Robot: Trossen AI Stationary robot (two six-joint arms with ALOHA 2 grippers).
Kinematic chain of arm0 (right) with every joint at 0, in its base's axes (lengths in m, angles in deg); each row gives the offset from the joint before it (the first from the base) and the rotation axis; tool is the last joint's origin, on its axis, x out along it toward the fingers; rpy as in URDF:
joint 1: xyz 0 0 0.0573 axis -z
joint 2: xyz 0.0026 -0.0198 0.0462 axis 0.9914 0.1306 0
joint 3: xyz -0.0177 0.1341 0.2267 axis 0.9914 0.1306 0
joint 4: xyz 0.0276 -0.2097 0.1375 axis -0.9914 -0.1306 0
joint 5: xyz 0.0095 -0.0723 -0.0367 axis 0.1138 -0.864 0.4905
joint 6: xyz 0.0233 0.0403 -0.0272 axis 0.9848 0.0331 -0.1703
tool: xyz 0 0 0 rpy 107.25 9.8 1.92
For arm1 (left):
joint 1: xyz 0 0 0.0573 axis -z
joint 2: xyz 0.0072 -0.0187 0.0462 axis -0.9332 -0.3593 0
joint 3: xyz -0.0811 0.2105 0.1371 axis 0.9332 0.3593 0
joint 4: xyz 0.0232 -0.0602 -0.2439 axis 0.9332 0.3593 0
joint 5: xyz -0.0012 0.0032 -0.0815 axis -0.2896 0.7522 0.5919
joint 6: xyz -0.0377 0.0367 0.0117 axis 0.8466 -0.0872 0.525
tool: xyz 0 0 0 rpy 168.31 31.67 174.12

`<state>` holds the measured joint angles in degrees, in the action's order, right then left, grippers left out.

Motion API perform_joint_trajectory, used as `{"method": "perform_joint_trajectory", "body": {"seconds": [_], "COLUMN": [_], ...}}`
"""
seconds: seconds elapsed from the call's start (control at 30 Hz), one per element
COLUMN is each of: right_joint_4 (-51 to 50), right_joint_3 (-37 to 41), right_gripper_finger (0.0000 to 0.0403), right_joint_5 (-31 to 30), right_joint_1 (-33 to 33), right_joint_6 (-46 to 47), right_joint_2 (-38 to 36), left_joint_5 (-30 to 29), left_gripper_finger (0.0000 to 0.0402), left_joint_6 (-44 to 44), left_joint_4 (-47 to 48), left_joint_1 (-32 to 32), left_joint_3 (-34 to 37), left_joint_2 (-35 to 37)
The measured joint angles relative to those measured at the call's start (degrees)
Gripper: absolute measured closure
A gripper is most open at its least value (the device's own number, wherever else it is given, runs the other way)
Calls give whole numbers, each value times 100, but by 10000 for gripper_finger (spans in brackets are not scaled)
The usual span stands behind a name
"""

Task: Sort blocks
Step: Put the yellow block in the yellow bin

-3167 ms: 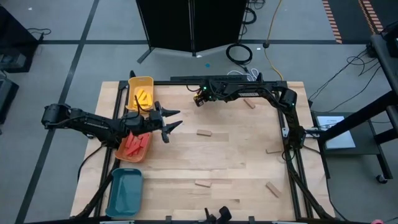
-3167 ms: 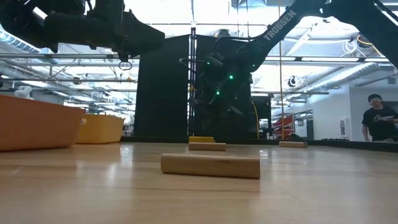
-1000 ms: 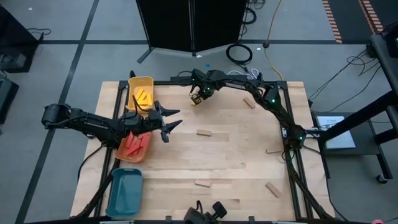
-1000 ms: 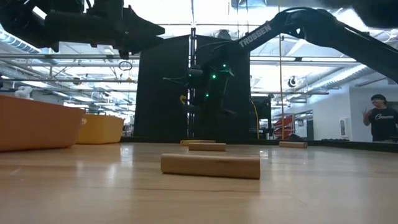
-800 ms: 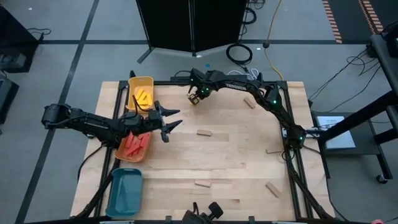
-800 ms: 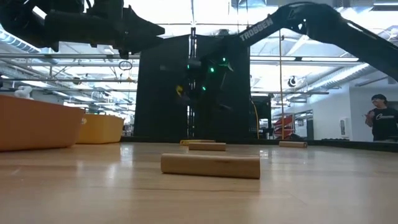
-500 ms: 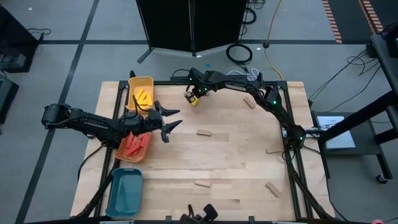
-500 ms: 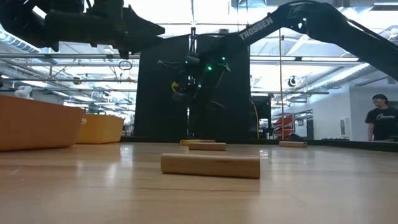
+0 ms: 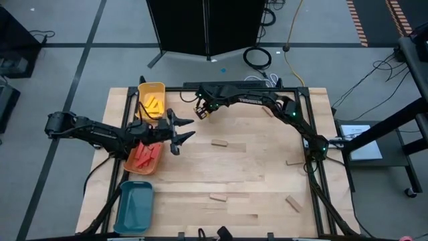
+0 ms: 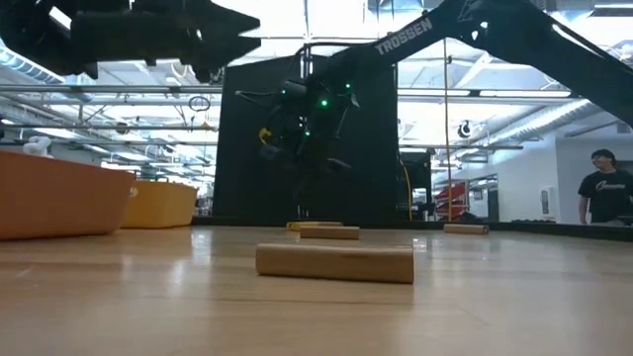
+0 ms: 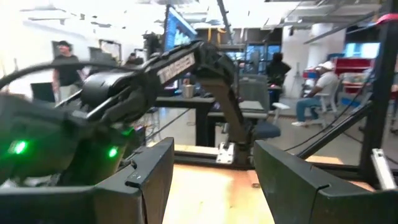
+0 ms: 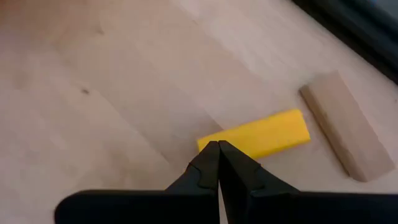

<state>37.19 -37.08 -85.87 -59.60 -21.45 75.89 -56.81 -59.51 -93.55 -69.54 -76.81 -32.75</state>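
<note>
My right gripper [image 12: 218,148] hangs above the table [image 9: 254,167] with its fingers pressed together and nothing between them. Just past its tips a yellow block [image 12: 256,136] lies flat on the wood, a tan block [image 12: 341,126] beside it. My left gripper [image 9: 180,131] waits with fingers spread, empty, next to the orange tray [image 9: 131,165].
</note>
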Motion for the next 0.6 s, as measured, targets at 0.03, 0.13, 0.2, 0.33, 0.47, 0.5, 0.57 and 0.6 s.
{"method": "perform_joint_trajectory", "body": {"seconds": [0.03, 0.13, 0.2, 0.33, 0.47, 0.5, 0.57, 0.6], "right_joint_4": [4, -23, -68, -27, -38, -49, -45, -18], "right_joint_3": [34, 43, 53, 44, 44, 44, 44, 46], "right_gripper_finger": [403, 403, 403, 403, 403, 403, 403, 403], "right_joint_5": [-1, -73, -181, -285, -321, -311, -167, -7], "right_joint_1": [0, -15, -75, -110, -76, -84, -94, -95], "right_joint_6": [44, 143, 210, 436, 609, 657, 734, 784], "right_joint_2": [15, 89, 92, 86, 88, 86, 88, 88], "left_joint_5": [51, 152, 155, 187, 191, 192, 192, 192], "left_gripper_finger": [185, 185, 185, 185, 185, 185, 185, 185], "left_joint_6": [0, 2, 4, 7, 4, 5, 4, 4], "left_joint_4": [-31, -38, -41, -46, -47, -53, -123, -175], "left_joint_1": [0, 0, 0, 4, 31, 42, 75, 97], "left_joint_3": [0, 0, -2, -2, 0, -1, -1, -1], "left_joint_2": [0, 0, 0, 0, 0, 0, 0, 0]}}
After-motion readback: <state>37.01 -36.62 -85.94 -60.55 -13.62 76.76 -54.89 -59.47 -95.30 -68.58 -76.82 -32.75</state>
